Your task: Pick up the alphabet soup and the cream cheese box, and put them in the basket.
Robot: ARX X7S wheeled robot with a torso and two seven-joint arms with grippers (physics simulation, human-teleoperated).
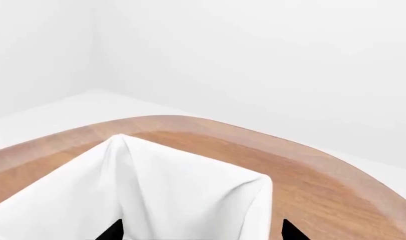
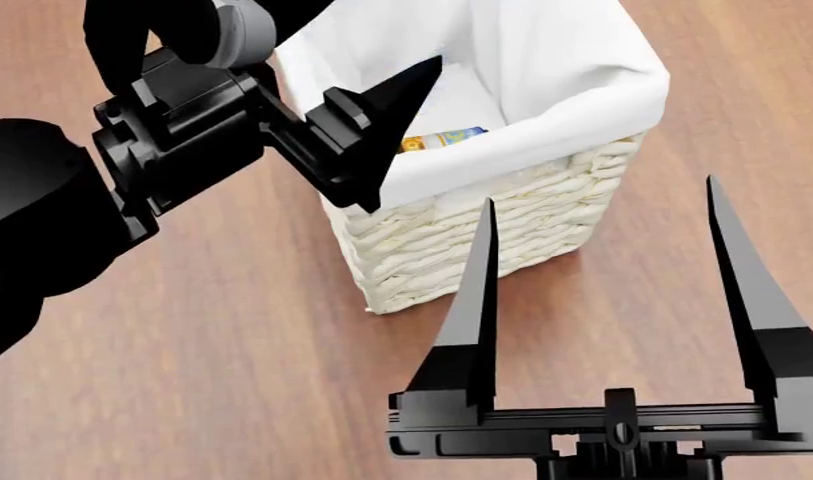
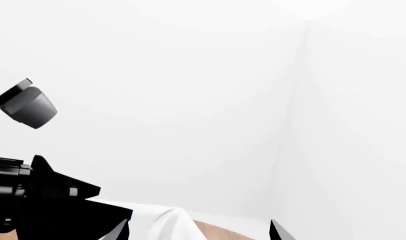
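Table (image 2: 179, 380) bearing basket (image 2: 513, 240), standing upright at centre. Left gripper (image 2: 393, 130) hovering over basket's near-left rim, fingers spread apart, empty. Right gripper (image 2: 606, 290) hanging before basket, fingers wide apart, empty. Alphabet soup (image 2: 444, 139) lying inside basket. Cream cheese box not showing.

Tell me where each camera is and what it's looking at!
Head view: from the robot's head, looking down at the cream-white woven wicker basket on the brown wooden table; left gripper and right gripper both show, open.
Left wrist view: near the left gripper, facing the basket's white cloth lining, the table's curved edge and white walls; dark fingertips peek in.
Right wrist view: mostly white wall; the left arm shows.
All share the basket's white cloth.
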